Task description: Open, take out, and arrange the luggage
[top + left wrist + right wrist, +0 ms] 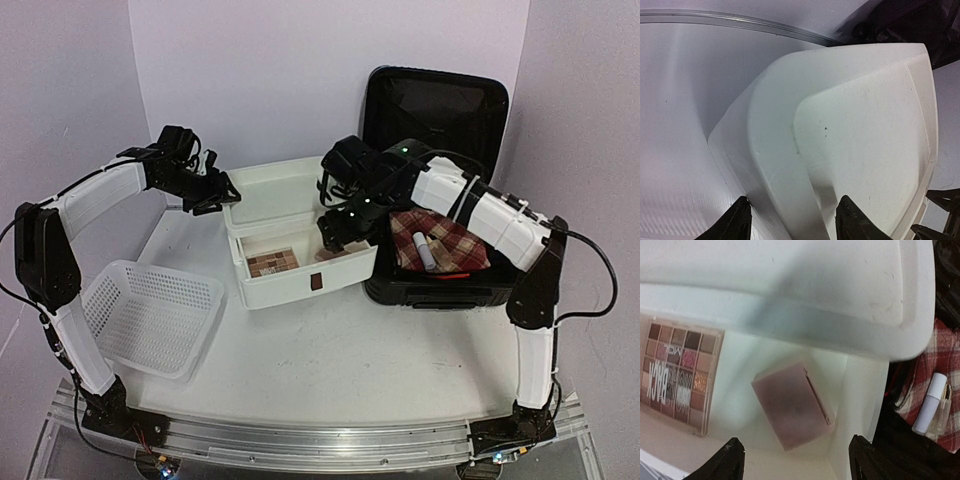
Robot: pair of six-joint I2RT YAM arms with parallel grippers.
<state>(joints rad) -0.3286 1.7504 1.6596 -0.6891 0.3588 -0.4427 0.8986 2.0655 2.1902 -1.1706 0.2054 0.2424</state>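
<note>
Right gripper (pixel 796 452) spread wide, empty, above a blurred pink box (pixel 790 410) seemingly lying loose in the drawer (pixel 860 390). Left gripper (pixel 794 222) astride the far-left corner of the drawer box (pixel 865 130), clamped or not unclear. Luggage (pixel 435 110), open, just right, nearer the right arm (pixel 500 225).

The top external camera sits above and behind the arm bases, facing the back wall, far enough to take in the whole worktop (pixel 400 350), the open luggage (pixel 435 110) and both arms. The left wrist camera looks past the left gripper (pixel 792 215), very close on a top corner of the white drawer box (pixel 865 130). The right wrist camera looks down past the right gripper (pixel 795 452) into that box's open drawer, eyeshadow palette (pixel 680 375) left of the gripper, plaid cloth (pixel 940 360) to its right. All three share the box; overhead and right wrist share the cloth.
</note>
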